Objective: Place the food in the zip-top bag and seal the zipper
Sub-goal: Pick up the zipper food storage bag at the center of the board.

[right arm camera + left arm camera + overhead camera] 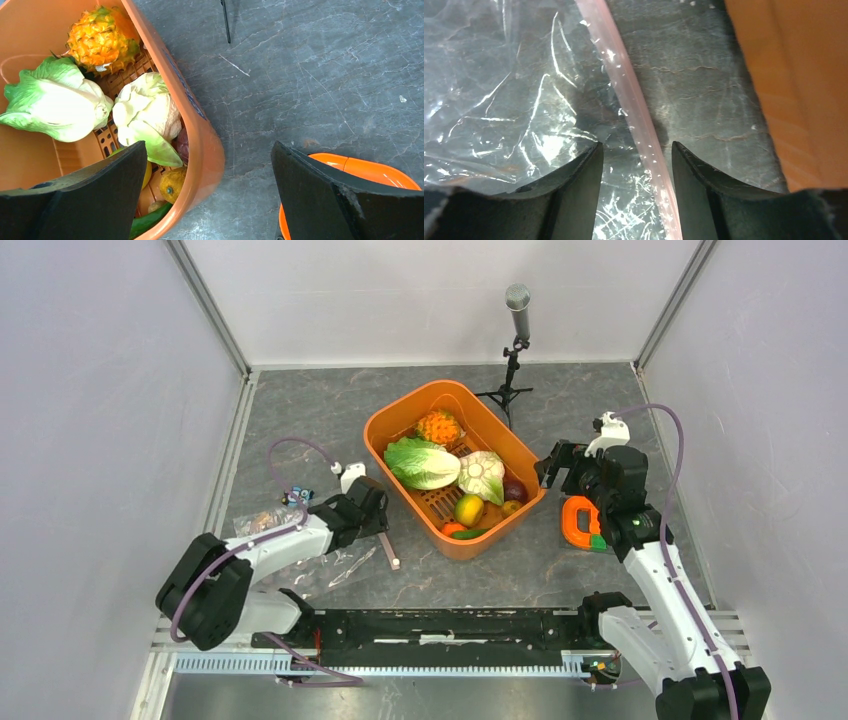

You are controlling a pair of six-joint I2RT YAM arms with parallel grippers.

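**Slippery bag, and all the food to move**

At the lower left of the top view, the bag (340,565) lies flat on the worktop (300,410). Its pink zipper (389,550) runs along the right edge. The bag is thin and slippery. If the left gripper (635,145) bites only the zipper, or only one layer, I think the mouth may not come open. The whole bag could then slide or crumple. A bite that goes too low could scrape the worktop.

In the middle sits the basket (440,385). All the food is in it: the cabbage (420,462), the cauliflower (482,475), the pineapple (438,426) and the mango (468,508). None is in the bag. The cabbage is big and could jam in a mouth that is only a little open.

The right gripper (209,145) hangs over the basket's right rim. If it comes straight down, it could hit the rim and shove the basket. An orange object (580,523) lies just to the right and could get bumped.

The left gripper is partly open and holds nothing. In its wrist view the zipper runs between its two fingers (574,200), nearer the right one. I cannot tell if it touches. The right gripper is spread wide, empty, and touches nothing.
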